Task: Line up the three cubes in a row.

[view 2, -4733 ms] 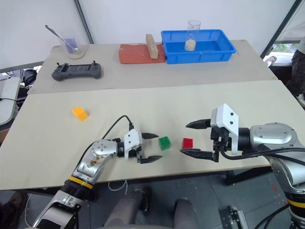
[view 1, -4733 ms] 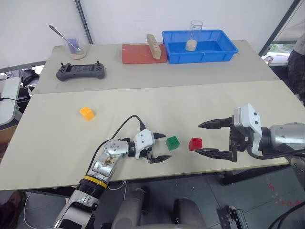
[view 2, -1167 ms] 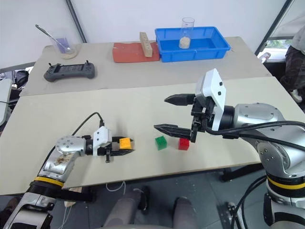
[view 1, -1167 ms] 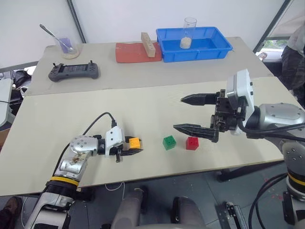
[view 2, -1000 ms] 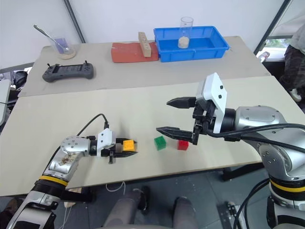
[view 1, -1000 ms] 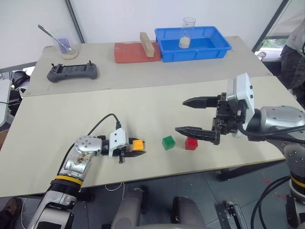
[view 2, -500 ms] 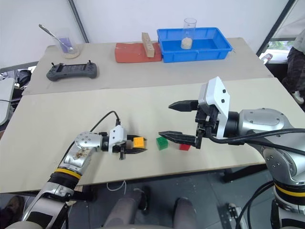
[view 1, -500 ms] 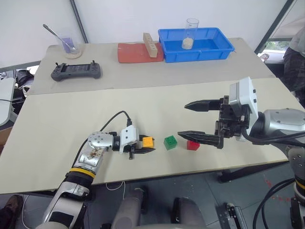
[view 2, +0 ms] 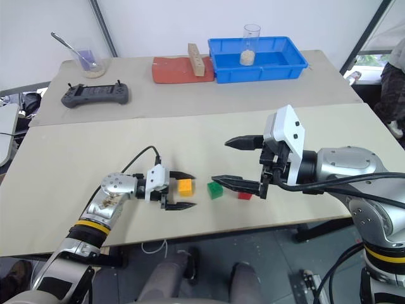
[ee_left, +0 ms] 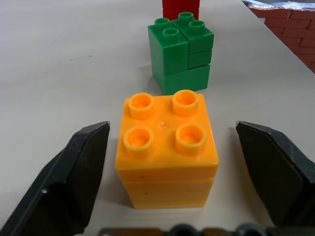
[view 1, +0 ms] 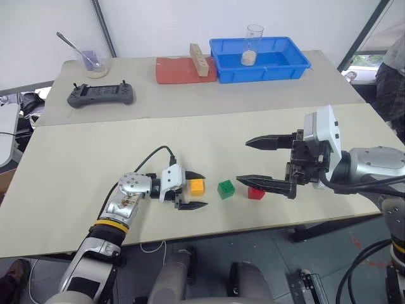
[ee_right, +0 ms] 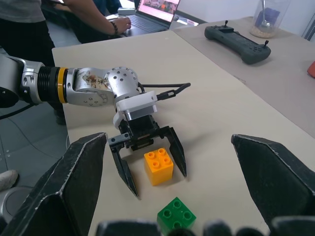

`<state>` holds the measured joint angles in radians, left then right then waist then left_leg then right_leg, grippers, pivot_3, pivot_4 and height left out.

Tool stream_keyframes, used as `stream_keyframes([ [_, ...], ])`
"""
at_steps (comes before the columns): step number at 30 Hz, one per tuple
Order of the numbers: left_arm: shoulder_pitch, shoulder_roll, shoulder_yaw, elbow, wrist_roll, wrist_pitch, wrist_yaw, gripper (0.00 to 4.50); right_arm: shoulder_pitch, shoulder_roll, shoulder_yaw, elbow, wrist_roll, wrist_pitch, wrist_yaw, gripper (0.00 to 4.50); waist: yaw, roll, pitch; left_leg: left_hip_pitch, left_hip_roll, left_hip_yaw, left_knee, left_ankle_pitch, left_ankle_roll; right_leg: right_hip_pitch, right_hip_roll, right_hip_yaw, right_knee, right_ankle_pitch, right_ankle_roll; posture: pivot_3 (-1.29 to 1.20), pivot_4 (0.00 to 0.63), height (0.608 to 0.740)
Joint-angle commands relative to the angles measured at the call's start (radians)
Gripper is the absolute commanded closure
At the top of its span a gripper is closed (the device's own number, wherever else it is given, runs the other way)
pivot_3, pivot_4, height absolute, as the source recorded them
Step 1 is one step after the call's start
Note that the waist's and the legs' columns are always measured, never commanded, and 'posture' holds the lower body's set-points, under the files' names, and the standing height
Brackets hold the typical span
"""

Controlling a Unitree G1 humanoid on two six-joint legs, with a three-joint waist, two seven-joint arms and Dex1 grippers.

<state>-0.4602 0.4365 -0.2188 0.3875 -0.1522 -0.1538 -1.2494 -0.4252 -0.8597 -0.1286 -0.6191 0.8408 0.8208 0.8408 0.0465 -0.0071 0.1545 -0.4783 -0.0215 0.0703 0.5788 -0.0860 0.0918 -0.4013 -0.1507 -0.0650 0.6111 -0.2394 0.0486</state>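
The orange cube (view 1: 197, 187) stands on the table between the spread fingers of my open left gripper (view 1: 203, 190), touching neither finger (ee_left: 74, 172). Just to its right sits the green cube (view 1: 226, 189), a small gap away, and the red cube (view 1: 255, 193) follows to the right of the green one. All three stand roughly in one line near the table's front edge. My right gripper (view 1: 242, 161) hangs open above the table, its lower finger over the red cube and partly covering it. The right wrist view shows the left gripper (ee_right: 152, 167) around the orange cube (ee_right: 158, 166), with the green cube (ee_right: 176, 215) nearby.
At the back, a blue tray (view 1: 262, 75) holds a glass beaker (view 1: 254, 38). Beside it lies a red mat (view 1: 177, 71) with a tall wooden block (view 1: 201, 59). A grey controller (view 1: 101, 95) and a cup with a spoon (view 1: 92, 60) sit back left. A person (ee_right: 93, 19) works at a laptop.
My left gripper has opened and let go of the orange cube, which now rests on the table left of the green one. The right gripper has moved up a little.
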Motion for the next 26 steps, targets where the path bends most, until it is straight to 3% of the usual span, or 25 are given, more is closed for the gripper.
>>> stream_keyframes([
  [1, 0.041, 0.071, 0.045, -0.071, -0.028, 0.046, -0.010, 0.05, 0.012, -0.009, -0.028, -0.011, -0.012, -0.039, 0.005, 0.00, -0.005, 0.000, 0.000, 0.000, 0.000, 0.000, 0.000, 0.000, 0.000, 0.000, 0.000, 0.000, 0.000, 0.000, 0.000, 0.00, 0.150, 0.740],
  [9, 0.139, 0.319, 0.224, -0.310, -0.131, 0.245, 0.001, 0.05, 0.151, -0.080, -0.093, 0.085, -0.140, -0.173, 0.097, 0.00, -0.011, 0.000, 0.000, 0.000, 0.003, 0.000, 0.000, 0.000, 0.000, -0.001, 0.002, 0.000, 0.001, -0.001, -0.002, 0.00, 0.150, 0.740],
  [14, 0.085, 0.430, 0.318, -0.341, -0.133, 0.301, 0.051, 0.05, 0.238, -0.111, -0.142, 0.127, -0.190, -0.246, 0.156, 0.00, -0.001, 0.001, 0.000, 0.000, 0.001, 0.000, -0.001, -0.001, 0.000, -0.001, 0.000, 0.000, 0.000, -0.002, 0.000, 0.00, 0.150, 0.740],
  [26, -0.002, 0.453, 0.300, -0.295, -0.143, 0.332, 0.035, 0.05, 0.267, -0.116, -0.154, 0.164, -0.220, -0.282, 0.191, 0.00, -0.006, 0.001, 0.000, 0.000, 0.002, 0.000, -0.003, -0.001, 0.000, -0.003, 0.001, 0.001, 0.000, -0.001, -0.002, 0.00, 0.150, 0.740],
])
